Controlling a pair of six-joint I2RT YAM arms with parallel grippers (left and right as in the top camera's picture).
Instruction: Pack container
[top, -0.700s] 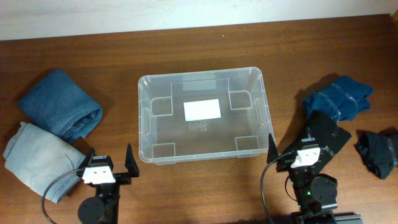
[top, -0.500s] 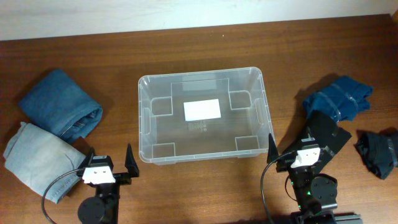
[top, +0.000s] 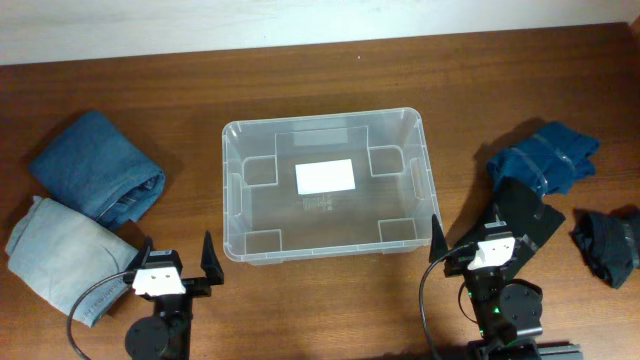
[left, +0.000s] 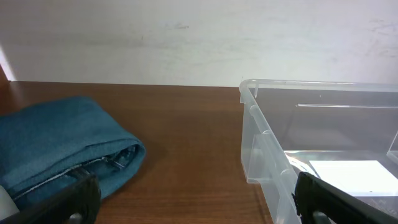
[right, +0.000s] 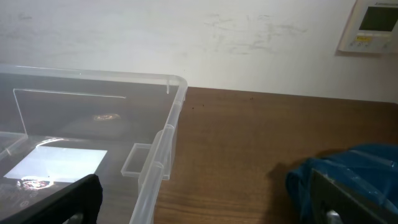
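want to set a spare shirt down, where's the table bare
Bare wood lies behind the container up to the wall, between it and the dark blue jeans, and in front of it at centre. Crowded on the right: blue garment, dark garment.

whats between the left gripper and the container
Only bare wooden table. The overhead view shows an open strip of wood from the left gripper to the container; the folded blue cloth lies off to the left.

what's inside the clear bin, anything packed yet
Empty. The container shows only its bare floor and white label; the folded clothes lie outside it on the table.
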